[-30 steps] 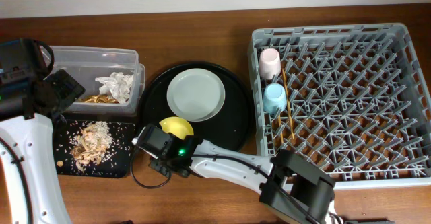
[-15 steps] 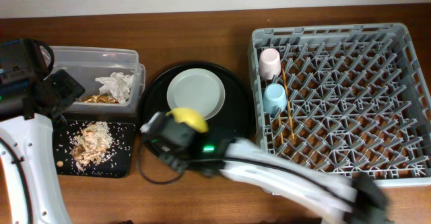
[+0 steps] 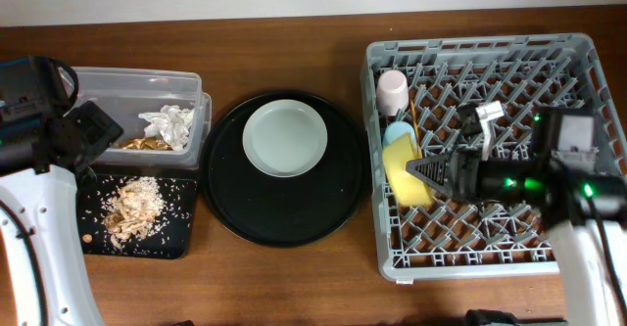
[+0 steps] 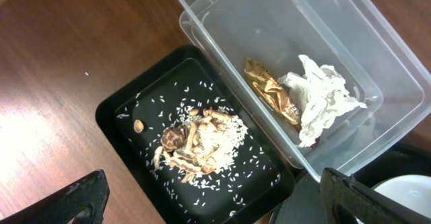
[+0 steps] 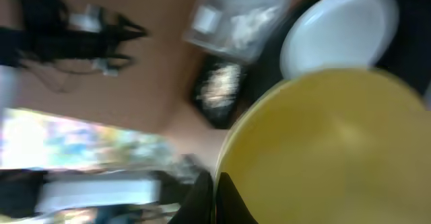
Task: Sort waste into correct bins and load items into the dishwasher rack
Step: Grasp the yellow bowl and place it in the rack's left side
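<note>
Your right tool (image 3: 421, 173) is closed on the edge of the yellow bowl (image 3: 404, 167). The bowl stands on edge over the left side of the rack (image 3: 549, 62), just beside the blue cup (image 3: 397, 135). Treat it as light, stiff and smooth. Held by the rim it may swivel, so I'd seat it between pegs before you release. It sits right at the fingertips and fills the wrist view. Your left tool (image 4: 214, 200) hangs spread wide and empty above the tub (image 4: 350, 42) and small tray (image 4: 128, 116).
</note>
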Motion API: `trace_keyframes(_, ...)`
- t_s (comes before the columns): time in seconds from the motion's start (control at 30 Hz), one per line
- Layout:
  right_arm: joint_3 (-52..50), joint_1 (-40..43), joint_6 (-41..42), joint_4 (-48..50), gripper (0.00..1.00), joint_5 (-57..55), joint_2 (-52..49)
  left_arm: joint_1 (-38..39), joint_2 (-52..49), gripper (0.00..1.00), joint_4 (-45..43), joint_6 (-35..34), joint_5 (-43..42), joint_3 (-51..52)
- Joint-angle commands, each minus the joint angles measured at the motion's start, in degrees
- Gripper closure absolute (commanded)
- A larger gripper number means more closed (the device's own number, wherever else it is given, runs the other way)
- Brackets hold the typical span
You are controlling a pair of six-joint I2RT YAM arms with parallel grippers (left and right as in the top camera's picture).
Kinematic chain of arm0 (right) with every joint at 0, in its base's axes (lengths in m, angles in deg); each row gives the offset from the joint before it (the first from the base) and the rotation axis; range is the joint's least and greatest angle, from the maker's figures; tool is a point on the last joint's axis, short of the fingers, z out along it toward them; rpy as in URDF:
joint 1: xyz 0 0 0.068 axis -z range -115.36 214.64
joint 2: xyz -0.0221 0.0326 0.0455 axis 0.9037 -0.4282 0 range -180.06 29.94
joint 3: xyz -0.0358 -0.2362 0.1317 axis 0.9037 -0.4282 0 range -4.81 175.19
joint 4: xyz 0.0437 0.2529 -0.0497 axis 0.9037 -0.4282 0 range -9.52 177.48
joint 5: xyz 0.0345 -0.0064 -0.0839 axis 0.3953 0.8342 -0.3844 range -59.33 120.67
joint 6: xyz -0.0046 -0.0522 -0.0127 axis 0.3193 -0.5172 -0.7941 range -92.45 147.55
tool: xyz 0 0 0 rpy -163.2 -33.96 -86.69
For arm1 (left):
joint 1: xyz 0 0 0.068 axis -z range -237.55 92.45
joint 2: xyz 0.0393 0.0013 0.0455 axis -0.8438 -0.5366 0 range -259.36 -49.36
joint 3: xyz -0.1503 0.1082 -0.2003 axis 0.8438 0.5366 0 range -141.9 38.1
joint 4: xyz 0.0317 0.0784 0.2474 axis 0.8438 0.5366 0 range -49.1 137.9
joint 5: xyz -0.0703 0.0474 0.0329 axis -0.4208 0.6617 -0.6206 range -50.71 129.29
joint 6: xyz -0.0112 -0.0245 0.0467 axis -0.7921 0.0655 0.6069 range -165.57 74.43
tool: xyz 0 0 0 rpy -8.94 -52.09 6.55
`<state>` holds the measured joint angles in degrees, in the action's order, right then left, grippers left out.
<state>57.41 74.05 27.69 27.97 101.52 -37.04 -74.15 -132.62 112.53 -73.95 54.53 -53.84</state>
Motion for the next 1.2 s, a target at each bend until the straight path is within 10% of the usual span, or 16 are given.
trace_keyframes(0.0, -7.9, 4.0, -11.9, -0.2, 0.96, 18.1, -7.7, -0.3, 0.1, 0.01, 0.0, -0.7, 0.0, -0.3)
trace_keyframes(0.5, -13.5, 14.3, -22.9, -3.1, 0.95, 5.4, -25.3, -0.3, 0.1, 0.01, 0.0, -0.7, 0.0, -0.3)
trace_keyframes(0.77, -7.5, 17.3, -22.8, -9.6, 0.02, 0.8, -24.2, -0.3, 0.1, 0.01, 0.0, -0.7, 0.0, -0.3)
trace_keyframes(1.17, 34.2, 5.0, -10.3, -26.4, 0.02, -38.2, -22.1, -0.3, 0.1, 0.00, 0.0, -0.7, 0.0, -0.3)
